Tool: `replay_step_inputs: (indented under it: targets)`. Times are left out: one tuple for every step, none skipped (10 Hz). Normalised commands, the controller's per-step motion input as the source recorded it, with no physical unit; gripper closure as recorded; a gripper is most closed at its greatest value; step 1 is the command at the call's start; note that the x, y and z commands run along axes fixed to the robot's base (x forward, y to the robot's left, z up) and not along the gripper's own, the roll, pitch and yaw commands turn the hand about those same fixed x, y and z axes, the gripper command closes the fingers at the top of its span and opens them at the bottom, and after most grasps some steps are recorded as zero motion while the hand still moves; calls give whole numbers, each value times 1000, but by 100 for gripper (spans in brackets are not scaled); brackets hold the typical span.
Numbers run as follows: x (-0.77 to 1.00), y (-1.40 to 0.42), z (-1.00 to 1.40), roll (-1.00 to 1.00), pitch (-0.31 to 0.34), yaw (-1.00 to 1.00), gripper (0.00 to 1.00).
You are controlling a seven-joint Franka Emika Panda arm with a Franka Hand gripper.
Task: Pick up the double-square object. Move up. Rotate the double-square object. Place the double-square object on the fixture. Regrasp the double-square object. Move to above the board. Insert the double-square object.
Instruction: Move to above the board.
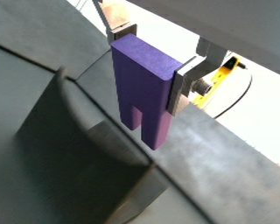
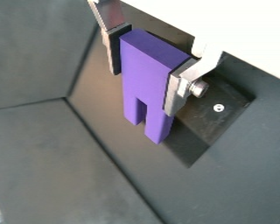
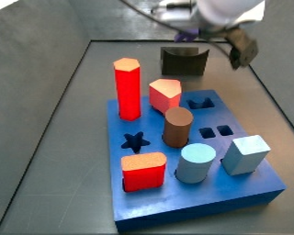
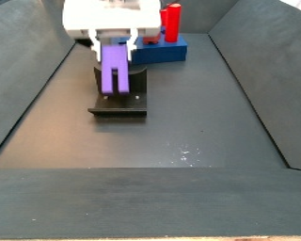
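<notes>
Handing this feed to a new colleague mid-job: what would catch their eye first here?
First, the purple double-square object, held upright between the pincer plates right over the dark fixture at the back of the floor. Next, the blue board in a side view, crowded with coloured pegs, the tall red hexagonal prism standing highest at its far left corner.
</notes>
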Motion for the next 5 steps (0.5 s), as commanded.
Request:
replay_step_inputs:
  targets:
    - [15,-13,1000,104,-140,-225,100]
    - [9,-13,1000,71,-63,-252,100]
    - [6,-11,1000,50,-9,-254,100]
    - [-1,-10,1000,34,52,-223,100]
    - [-8,-9,1000,23,94,-187,100]
